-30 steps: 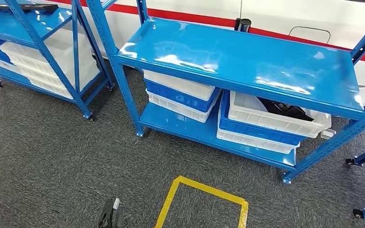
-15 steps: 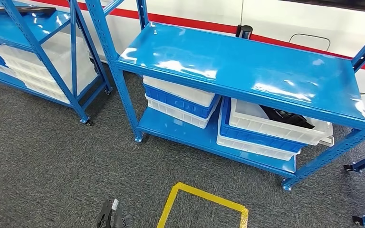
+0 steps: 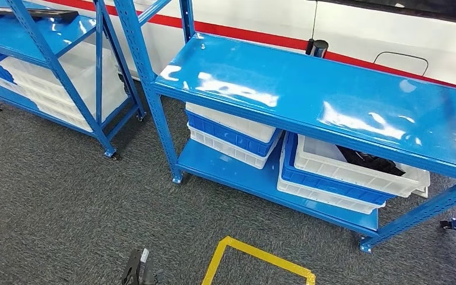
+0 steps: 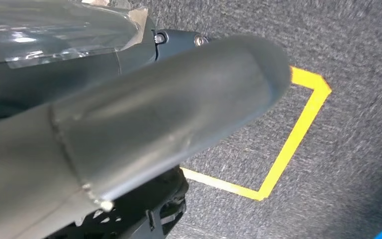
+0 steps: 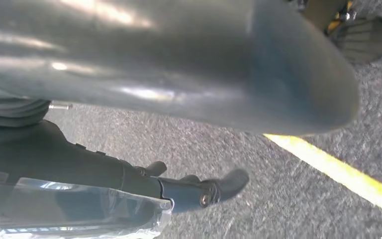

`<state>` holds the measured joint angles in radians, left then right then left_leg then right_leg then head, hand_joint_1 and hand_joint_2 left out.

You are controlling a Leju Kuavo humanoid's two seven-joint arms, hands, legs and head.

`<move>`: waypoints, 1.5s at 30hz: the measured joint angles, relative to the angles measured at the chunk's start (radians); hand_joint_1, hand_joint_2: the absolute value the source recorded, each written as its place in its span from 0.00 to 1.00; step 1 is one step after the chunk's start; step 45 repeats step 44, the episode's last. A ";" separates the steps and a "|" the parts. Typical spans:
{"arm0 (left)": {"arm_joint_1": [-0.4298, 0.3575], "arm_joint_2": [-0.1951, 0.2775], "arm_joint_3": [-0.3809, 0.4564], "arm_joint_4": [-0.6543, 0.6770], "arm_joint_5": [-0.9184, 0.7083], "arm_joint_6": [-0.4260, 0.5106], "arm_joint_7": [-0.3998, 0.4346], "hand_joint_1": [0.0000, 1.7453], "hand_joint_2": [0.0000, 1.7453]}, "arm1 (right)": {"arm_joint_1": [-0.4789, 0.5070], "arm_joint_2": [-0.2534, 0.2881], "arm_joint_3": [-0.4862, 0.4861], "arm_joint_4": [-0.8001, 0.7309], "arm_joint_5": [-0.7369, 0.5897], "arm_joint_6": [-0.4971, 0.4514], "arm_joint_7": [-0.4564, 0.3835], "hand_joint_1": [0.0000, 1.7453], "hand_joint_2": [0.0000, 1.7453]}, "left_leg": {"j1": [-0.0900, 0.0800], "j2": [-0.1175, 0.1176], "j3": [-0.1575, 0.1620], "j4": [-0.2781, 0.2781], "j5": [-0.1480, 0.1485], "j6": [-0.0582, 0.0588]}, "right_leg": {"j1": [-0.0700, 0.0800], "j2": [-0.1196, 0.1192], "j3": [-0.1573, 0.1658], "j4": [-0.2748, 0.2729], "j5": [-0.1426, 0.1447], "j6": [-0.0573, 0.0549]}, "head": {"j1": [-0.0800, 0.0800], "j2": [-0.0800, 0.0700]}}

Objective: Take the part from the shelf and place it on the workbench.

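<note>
Blue shelf, black part in white bin, grey carpet

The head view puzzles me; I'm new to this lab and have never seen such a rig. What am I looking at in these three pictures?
A two-legged humanoid robot took them. The head view looks forward and down at a blue metal shelf rack on grey carpet, with a yellow tape square on the floor. Stacked white and blue plastic bins sit on its lower level; the white bin on the right holds a black part. The other two pictures come from cameras at the wrists of hanging arms: the left robot hand and right robot hand appear as blurred grey shapes above the carpet. Neither seems to hold anything.
</note>
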<state>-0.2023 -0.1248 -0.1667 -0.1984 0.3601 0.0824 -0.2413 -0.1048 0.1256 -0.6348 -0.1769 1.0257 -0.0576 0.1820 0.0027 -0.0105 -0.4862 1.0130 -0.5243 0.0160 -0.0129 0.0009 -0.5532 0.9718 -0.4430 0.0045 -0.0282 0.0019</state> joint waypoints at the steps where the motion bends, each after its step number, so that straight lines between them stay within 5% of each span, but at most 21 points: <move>1: -0.001 0.000 0.000 0.000 0.000 0.000 0.000 0.00 0.00 | -0.002 0.000 -0.001 0.000 0.001 0.000 0.000 0.00 0.00 | 0.002 0.002 -0.021 0.040 -0.016 -0.005 | -0.001 0.001 0.011 -0.001 -0.004 -0.007 | -0.002 0.000; 4: 0.000 0.000 0.000 0.000 0.000 0.001 0.001 0.00 0.00 | -0.004 -0.002 -0.002 0.000 0.003 0.001 0.000 0.00 0.00 | 0.005 0.005 -0.133 0.206 -0.081 -0.017 | 0.003 0.001 0.023 0.000 -0.016 -0.018 | -0.007 0.000; 6: 0.004 0.001 0.001 0.001 0.000 0.005 0.008 0.00 0.00 | -0.002 -0.002 -0.003 0.000 0.006 0.001 0.001 0.00 0.00 | 0.006 0.006 -0.177 0.225 -0.066 -0.018 | 0.005 0.003 0.036 0.000 -0.026 -0.017 | -0.008 0.000; 9: 0.005 0.001 0.003 0.001 0.002 0.012 0.026 0.00 0.00 | -0.002 -0.001 -0.004 0.000 0.011 0.001 0.005 0.00 0.00 | 0.005 -0.008 -0.132 0.051 0.070 -0.008 | 0.005 0.015 0.059 -0.002 -0.044 -0.010 | -0.007 0.000; 10: 0.006 0.002 0.004 0.002 0.003 0.012 0.030 0.00 0.00 | -0.004 0.000 -0.005 0.000 0.009 0.002 0.007 0.00 0.00 | 0.003 -0.020 -0.120 0.013 0.085 -0.003 | 0.006 0.020 0.062 -0.003 -0.047 -0.007 | -0.004 0.000; 13: 0.011 0.003 0.004 0.003 0.003 0.012 0.039 0.00 0.00 | -0.010 0.002 -0.009 0.000 0.005 0.006 0.014 0.00 0.00 | -0.007 -0.039 -0.102 -0.023 0.088 0.017 | 0.002 0.036 0.056 -0.007 -0.055 0.008 | -0.006 0.000; 16: 0.010 0.002 0.005 0.002 0.004 0.012 0.040 0.00 0.00 | -0.006 0.002 -0.014 0.000 0.003 0.007 0.017 0.00 0.00 | 0.001 -0.015 -0.080 -0.046 0.102 0.031 | 0.004 0.038 0.050 0.017 -0.073 0.018 | -0.007 0.000; 21: 0.008 -0.001 0.005 0.003 0.004 0.012 0.041 0.00 0.00 | -0.001 -0.001 -0.022 0.000 0.001 0.005 0.017 0.00 0.00 | 0.003 0.027 -0.064 -0.054 0.089 0.040 | 0.000 0.012 -0.117 0.300 -0.172 0.022 | 0.003 0.000; 23: 0.008 -0.001 0.005 0.003 0.004 0.012 0.041 0.00 0.00 | 0.004 -0.003 -0.024 0.000 0.001 0.005 0.017 0.00 0.00 | 0.005 0.039 -0.054 -0.054 0.080 0.036 | -0.005 0.007 -0.128 0.287 -0.143 0.040 | 0.004 0.000; 26: 0.008 -0.003 0.005 0.003 0.004 0.012 0.041 0.00 0.00 | 0.005 -0.005 -0.026 0.000 0.001 0.004 0.017 0.00 0.00 | 0.003 0.059 -0.032 -0.051 0.059 0.022 | -0.012 -0.040 -0.053 0.095 -0.040 0.067 | 0.006 0.000; 28: 0.007 -0.003 0.005 0.003 0.003 0.012 0.041 0.00 0.00 | 0.003 -0.004 -0.027 0.000 0.000 0.004 0.017 0.00 0.00 | -0.002 0.073 -0.020 -0.047 0.044 0.009 | -0.011 -0.064 -0.014 0.013 0.001 0.058 | 0.005 0.000; 31: 0.006 -0.003 0.005 0.002 0.004 0.013 0.041 0.00 0.00 | 0.003 -0.004 -0.029 0.000 -0.001 0.004 0.017 0.00 0.00 | 0.002 0.091 -0.013 -0.045 0.034 -0.002 | -0.007 -0.037 -0.014 0.015 0.000 0.033 | -0.001 0.000; 33: 0.004 -0.003 0.005 0.002 0.003 0.014 0.041 0.00 0.00 | 0.003 -0.004 -0.032 0.000 -0.001 0.003 0.016 0.00 0.00 | 0.008 0.076 -0.023 -0.020 0.011 -0.012 | -0.010 -0.019 -0.014 0.014 0.001 0.022 | -0.004 0.000; 36: 0.004 -0.003 0.005 0.003 0.003 0.019 0.042 0.00 0.00 | 0.002 -0.003 -0.034 0.000 0.002 -0.004 0.011 0.00 0.00 | 0.012 0.024 -0.107 0.152 -0.076 -0.020 | -0.010 0.001 -0.012 0.013 -0.001 0.010 | -0.009 0.000; 38: 0.006 -0.003 0.005 0.003 0.002 0.027 0.045 0.00 0.00 | 0.003 -0.003 -0.035 0.000 0.004 -0.011 0.011 0.00 0.00 | 0.012 0.014 -0.172 0.260 -0.105 -0.019 | -0.007 0.013 -0.010 0.013 -0.004 0.006 | -0.009 0.000; 40: 0.008 -0.003 0.005 0.003 0.000 0.036 0.049 0.00 0.00 | 0.005 -0.004 -0.036 0.000 0.005 -0.017 0.012 0.00 0.00 | 0.012 0.011 -0.179 0.236 -0.060 -0.013 | -0.005 0.024 -0.004 0.013 -0.006 0.003 | -0.009 0.000; 43: 0.006 -0.001 0.005 0.003 -0.002 0.047 0.054 0.00 0.00 | 0.003 -0.003 -0.036 0.000 0.008 -0.023 0.011 0.00 0.00 | 0.008 0.005 -0.104 0.038 0.055 0.006 | 0.000 0.037 0.004 0.014 -0.012 0.004 | -0.009 0.000; 45: 0.006 -0.001 0.005 0.003 -0.003 0.048 0.054 0.00 0.00 | 0.003 -0.003 -0.036 0.000 0.008 -0.024 0.011 0.00 0.00 | 0.007 0.004 -0.093 0.011 0.066 0.009 | 0.001 0.038 0.004 0.014 -0.013 0.005 | -0.009 0.000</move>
